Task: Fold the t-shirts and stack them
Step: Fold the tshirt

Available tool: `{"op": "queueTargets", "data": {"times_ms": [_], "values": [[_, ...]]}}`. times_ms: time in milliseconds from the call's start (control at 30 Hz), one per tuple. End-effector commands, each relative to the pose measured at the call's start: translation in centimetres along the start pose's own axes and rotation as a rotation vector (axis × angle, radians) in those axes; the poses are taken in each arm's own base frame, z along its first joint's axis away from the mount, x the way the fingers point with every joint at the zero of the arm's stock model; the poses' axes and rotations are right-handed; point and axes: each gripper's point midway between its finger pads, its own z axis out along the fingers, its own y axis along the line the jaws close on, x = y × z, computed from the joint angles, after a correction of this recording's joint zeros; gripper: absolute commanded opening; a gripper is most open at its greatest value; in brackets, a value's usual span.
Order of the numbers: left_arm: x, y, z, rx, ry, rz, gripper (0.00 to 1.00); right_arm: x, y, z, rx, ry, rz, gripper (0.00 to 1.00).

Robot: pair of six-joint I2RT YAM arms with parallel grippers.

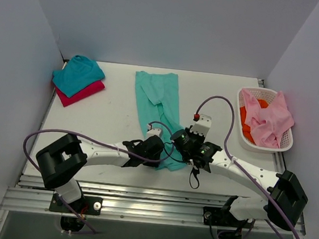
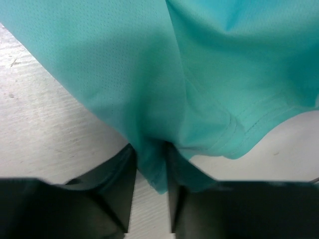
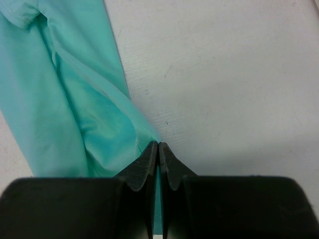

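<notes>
Right gripper (image 3: 158,149) is pinching the near edge of the mint-green t-shirt (image 1: 157,93), jaws fully together. Left gripper (image 2: 150,164) is clamping a fold just beside it, jaws narrow. The shirt is lying lengthwise mid-table (image 1: 108,120) — teal t-shirt (image 1: 77,72) is sitting on magenta t-shirt (image 1: 85,93), far left.

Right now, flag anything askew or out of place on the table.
The mint shirt lies crooked and creased. Its near end is pinched in the right tool, with the left tool at the same end and cloth between its fingers. Pink cloth hangs over the basket rim. Nothing looks damaged.
</notes>
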Motion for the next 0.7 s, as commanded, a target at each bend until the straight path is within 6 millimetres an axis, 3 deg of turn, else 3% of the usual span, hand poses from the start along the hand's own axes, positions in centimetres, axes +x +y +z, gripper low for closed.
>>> {"op": "queueTargets", "data": {"times_ms": [0,67,100,133,267,333,467,667], "values": [[-0.9,-1.2,0.8,0.023,-0.020,-0.014,0.30,-0.1,-0.9,0.2,0.027,-0.013,-0.003,0.00],[-0.5,-1.2,1.3,0.019,-0.008,-0.012,0.17,0.0,-1.0,0.1,0.025,-0.013,-0.002,0.00],[-0.3,-1.2,1.3,0.019,-0.002,-0.011,0.05,0.0,-1.1,0.1,0.028,-0.013,-0.003,0.00],[-0.2,-1.1,1.4,0.016,0.001,-0.010,0.03,0.0,-1.1,0.2,0.030,-0.011,-0.003,0.00],[0.0,-0.6,0.5,0.009,0.011,0.000,0.02,-0.2,-1.4,0.1,0.038,-0.016,-0.007,0.00],[-0.2,-0.1,-0.9,0.002,0.003,0.005,0.02,-0.4,-1.5,0.0,0.036,-0.017,-0.006,0.00],[0.9,2.5,-3.0,-0.039,0.008,0.010,0.02,-0.3,-1.0,-0.2,0.014,-0.009,0.004,0.00],[1.5,4.4,-5.6,-0.049,-0.012,-0.013,0.02,2.4,2.2,-0.4,-0.080,0.048,0.005,0.00]]}}
